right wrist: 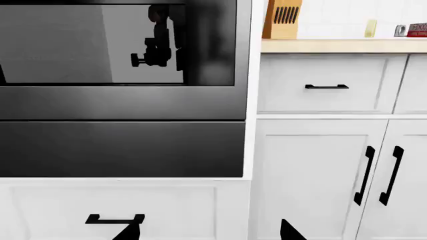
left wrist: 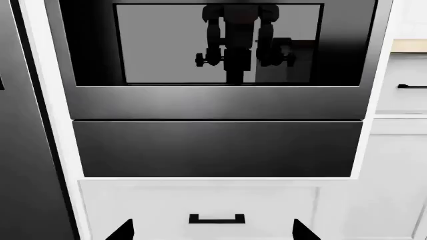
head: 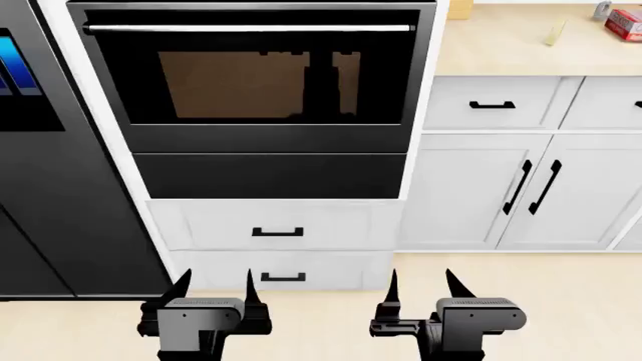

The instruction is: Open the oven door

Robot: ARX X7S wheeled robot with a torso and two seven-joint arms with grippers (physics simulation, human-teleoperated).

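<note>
White kitchen cabinetry faced us | oven door (head: 255,75) shut, its silver handle (head: 249,28) high along the top edge | left fingers (head: 213,289) and right fingers (head: 419,287) spread wide, empty, low, presumably readied to reach the handle.

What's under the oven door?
Under the oven door sits a plain black panel, then two white drawers with black handles. Whatever the drawers hold is hidden.
</note>
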